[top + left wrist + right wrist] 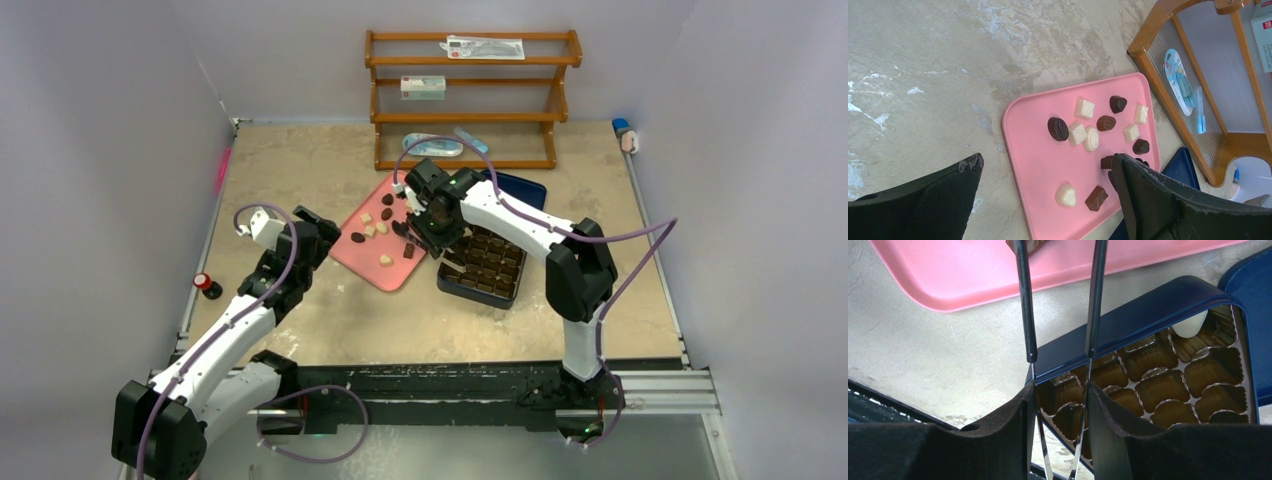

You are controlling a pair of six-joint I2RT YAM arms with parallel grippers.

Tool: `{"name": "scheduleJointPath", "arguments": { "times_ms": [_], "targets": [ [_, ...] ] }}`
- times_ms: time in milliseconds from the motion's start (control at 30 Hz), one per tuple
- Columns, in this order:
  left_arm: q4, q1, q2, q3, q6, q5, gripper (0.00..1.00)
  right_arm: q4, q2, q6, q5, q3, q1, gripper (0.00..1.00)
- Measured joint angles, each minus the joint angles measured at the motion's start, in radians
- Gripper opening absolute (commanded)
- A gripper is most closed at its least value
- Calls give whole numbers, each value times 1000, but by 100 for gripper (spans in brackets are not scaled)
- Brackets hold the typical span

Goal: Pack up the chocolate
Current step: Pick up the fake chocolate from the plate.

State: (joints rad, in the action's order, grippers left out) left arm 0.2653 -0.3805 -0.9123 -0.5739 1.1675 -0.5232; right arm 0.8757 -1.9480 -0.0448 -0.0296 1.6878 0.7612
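I read this as robot lab test cell. Plain pale lavender-grey panel walls [100,150] box in beige mottled tabletop [300,160] on three sides. Silver aluminium rail frame [660,385] runs along near edge; left white-and-black jointed arm [225,335] and right white-and-black jointed arm [520,225] bolted there, thin purple cable [366,420] looping beside bases. Brown wooden shelf rack [470,117] against back wall. Small brown and cream chocolate pieces [1058,128] on flat pink plastic tray [1038,165].
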Motion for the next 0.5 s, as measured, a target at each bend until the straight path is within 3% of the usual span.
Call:
{"name": "scheduleJointPath", "arguments": {
  "times_ms": [500],
  "targets": [
    [-1, 0, 0, 0, 0, 0, 100, 0, -60, 0, 3, 2, -3, 41]
  ]
}}
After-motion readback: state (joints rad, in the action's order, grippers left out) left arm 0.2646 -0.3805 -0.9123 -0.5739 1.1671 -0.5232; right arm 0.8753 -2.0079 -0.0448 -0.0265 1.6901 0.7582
